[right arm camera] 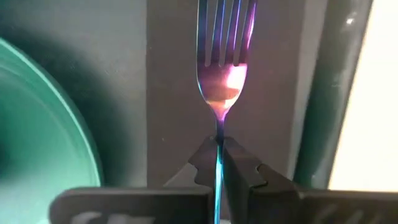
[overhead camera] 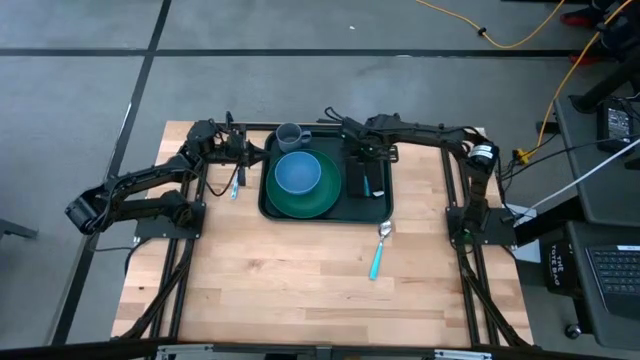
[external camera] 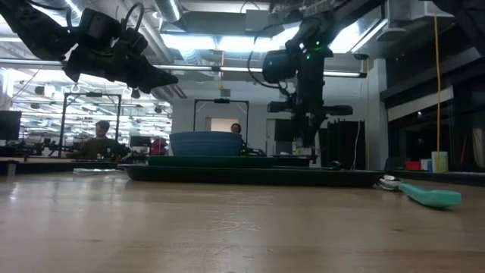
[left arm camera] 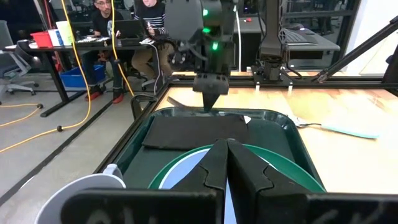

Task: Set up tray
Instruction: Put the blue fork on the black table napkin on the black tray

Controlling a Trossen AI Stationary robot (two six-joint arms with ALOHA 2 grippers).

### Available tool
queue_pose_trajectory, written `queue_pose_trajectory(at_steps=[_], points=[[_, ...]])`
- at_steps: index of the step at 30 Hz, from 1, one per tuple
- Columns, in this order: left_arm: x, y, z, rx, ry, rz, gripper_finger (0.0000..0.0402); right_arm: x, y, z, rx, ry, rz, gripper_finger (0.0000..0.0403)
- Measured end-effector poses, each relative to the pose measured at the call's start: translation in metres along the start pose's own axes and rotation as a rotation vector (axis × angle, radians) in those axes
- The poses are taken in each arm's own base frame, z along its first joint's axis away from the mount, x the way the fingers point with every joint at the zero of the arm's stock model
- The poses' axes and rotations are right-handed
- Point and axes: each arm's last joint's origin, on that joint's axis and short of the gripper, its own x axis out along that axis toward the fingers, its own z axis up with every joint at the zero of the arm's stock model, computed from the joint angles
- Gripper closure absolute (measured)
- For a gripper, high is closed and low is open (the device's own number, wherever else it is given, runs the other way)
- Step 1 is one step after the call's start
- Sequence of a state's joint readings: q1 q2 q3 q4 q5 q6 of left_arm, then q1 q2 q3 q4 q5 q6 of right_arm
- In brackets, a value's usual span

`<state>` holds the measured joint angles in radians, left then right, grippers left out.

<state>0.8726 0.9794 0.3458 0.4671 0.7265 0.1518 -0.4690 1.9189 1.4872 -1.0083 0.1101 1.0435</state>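
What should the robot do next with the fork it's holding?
Probably open the right tool and let go. It pinches the fork by the handle, right over the black napkin on the tray, beside the plate. That looks like the fork's spot.

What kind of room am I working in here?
Likely an open lab or workshop office: people at desks with laptops beyond the table, exposed ceiling ducts, and a yellow cable trailing across the grey floor.

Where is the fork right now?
The fork is pinched in the right gripper, over the black napkin on the tray's right side, beside the green plate.
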Motion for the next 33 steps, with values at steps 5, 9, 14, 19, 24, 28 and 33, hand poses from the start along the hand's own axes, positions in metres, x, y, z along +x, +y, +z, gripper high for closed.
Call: queue_pose_trajectory(at_steps=[5, 9, 14, 19, 24, 28, 33], points=[[0.0, 0.0, 0.0, 0.0, 0.0, 0.0, 0.0398, 0.015, 0.005, 0.002, -0.001, 0.002, -0.005, 0.0388], [0.0, 0.0, 0.0, 0.0, 0.0, 0.0, 0.0398, 0.02, 0.004, 0.008, -0.007, -0.002, -0.003, 0.0388], [0.0, 0.0, 0.0, 0.001, -0.001, 0.0, 0.0398, 0.02, 0.001, 0.013, -0.003, -0.002, -0.007, 0.0388], [0.0, 0.0, 0.0, 0.001, -0.002, 0.0, 0.0398, 0.021, 0.0, 0.014, -0.021, -0.005, -0.01, 0.0388], [0.0, 0.0, 0.0, 0.002, -0.003, 0.0, 0.0398, 0.021, 0.0, 0.015, -0.018, -0.026, -0.024, 0.0388], [0.0, 0.0, 0.0, 0.003, -0.003, 0.0, 0.0398, 0.028, 0.001, 0.015, -0.019, -0.019, -0.034, 0.0388], [0.0, 0.0, 0.0, 0.003, -0.003, 0.0, 0.0398, 0.037, 0.002, 0.015, -0.019, 0.017, -0.032, 0.0388]])
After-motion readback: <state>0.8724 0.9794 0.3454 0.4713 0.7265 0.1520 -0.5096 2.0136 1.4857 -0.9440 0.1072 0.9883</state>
